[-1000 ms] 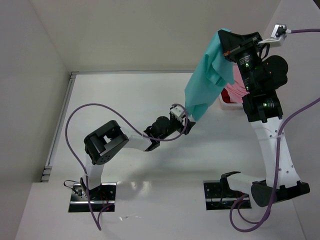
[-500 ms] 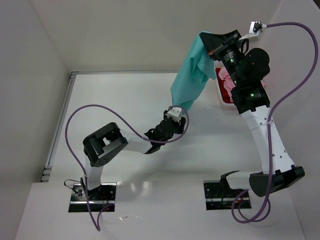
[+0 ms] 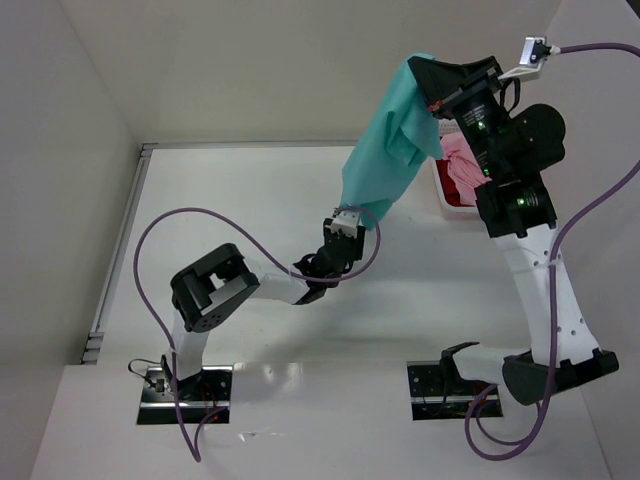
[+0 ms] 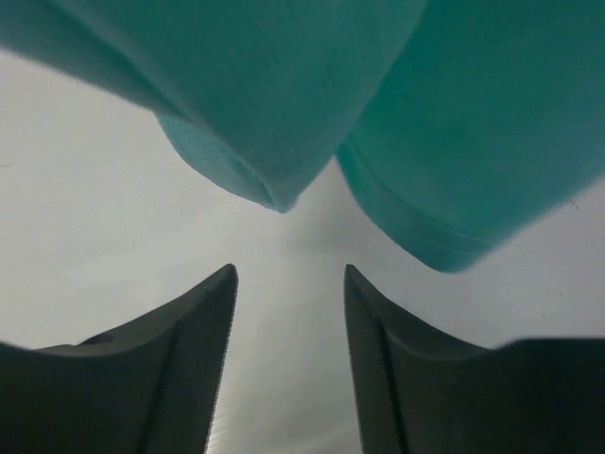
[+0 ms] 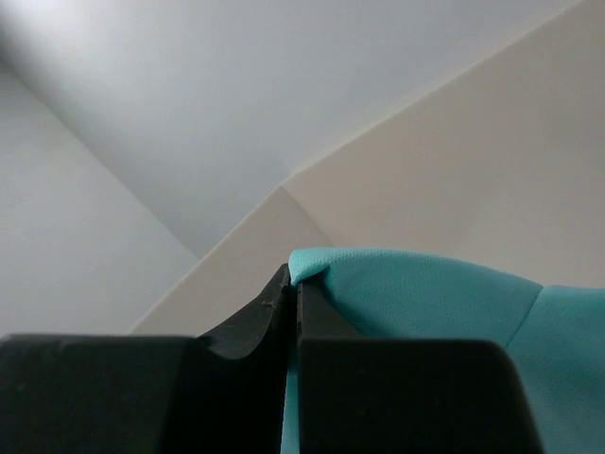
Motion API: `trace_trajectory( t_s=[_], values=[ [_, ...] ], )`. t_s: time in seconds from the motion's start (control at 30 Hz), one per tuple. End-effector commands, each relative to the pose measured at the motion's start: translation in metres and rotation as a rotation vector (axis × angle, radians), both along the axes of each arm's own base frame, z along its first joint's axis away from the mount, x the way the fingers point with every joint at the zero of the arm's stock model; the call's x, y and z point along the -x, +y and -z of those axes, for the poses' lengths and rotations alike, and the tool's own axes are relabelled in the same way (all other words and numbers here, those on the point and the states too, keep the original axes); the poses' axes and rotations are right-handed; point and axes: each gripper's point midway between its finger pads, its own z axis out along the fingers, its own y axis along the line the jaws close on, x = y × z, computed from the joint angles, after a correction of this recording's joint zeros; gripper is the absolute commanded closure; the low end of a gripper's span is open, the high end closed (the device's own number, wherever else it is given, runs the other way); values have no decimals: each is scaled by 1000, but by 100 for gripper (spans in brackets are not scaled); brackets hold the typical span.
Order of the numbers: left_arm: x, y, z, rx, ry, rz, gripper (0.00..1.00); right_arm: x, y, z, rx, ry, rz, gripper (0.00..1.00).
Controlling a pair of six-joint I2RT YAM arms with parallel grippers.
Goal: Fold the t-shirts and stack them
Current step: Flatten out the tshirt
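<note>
My right gripper (image 3: 428, 72) is raised high at the back right and shut on the top edge of the teal t-shirt (image 3: 385, 150), which hangs down from it. In the right wrist view the cloth (image 5: 425, 293) is pinched between the closed jaws of the gripper (image 5: 295, 276). My left gripper (image 3: 352, 215) is open just below the shirt's lower hem. In the left wrist view the hanging hem (image 4: 284, 123) is right ahead of the open gripper (image 4: 288, 274), not touching. The light pink shirt (image 3: 462, 160) and the dark red shirt (image 3: 458, 192) lie in the basket.
The white plastic basket (image 3: 440, 190) stands at the back right of the table, partly behind the right arm. Purple cables (image 3: 590, 210) loop over the left arm (image 3: 160, 250) and beside the right arm. Walls close in at the left and the back.
The right gripper has swung left then slightly back right, still high with the teal shirt. The left gripper has moved left and now points nearly level under the shirt's hem.
</note>
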Motion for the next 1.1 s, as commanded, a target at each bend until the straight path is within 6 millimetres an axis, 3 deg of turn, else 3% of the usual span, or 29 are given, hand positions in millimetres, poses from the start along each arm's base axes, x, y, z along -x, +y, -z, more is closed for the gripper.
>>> trace_trajectory(
  t_s=[0.0,0.07,0.1,0.13,0.17,0.2,0.33,0.37,0.43,0.47,0.57,0.63,0.67,0.8,0.83,1.07],
  values=[
    [-7,-11,-21,55,-60,-5,45,50,-8,-48,-44,-151,-29,99],
    [-7,-13,-24,68,-66,6,65,50,-8,-48,-44,-151,-29,99],
    [-7,-16,-26,76,-70,16,90,49,-7,-46,-41,-142,-29,99],
    [-5,-16,-29,75,-78,31,96,49,-7,-46,-41,-142,-29,99],
    [-2,-17,-25,68,-79,52,99,49,-7,-46,-41,-142,-29,99],
    [3,-24,-36,99,-105,106,100,49,-7,-46,-41,-142,-29,99],
    [16,-25,-47,125,-128,181,100,45,-8,-42,-37,-134,-13,99],
    [15,-24,-61,148,-146,193,100,41,-11,-40,-45,-119,6,99],
    [24,-20,-61,144,-138,244,100,38,-14,-38,-41,-112,25,99],
    [25,-15,-76,166,-157,256,100,32,-14,-35,-33,-105,40,99],
    [36,-8,-94,192,-165,352,100,23,-17,-30,-33,-85,70,99],
    [40,-7,-91,194,-115,402,100,23,-17,-30,-33,-85,71,99],
    [46,-12,-96,202,-118,463,88,22,-16,-33,-36,-94,71,99],
    [52,-22,-80,150,-99,537,52,25,-13,-35,-36,-102,44,99],
    [50,-27,-83,155,-105,550,50,25,-13,-35,-36,-102,44,99],
    [41,-45,-51,134,-52,569,43,29,-11,-38,-30,-114,28,99]
  ],
)
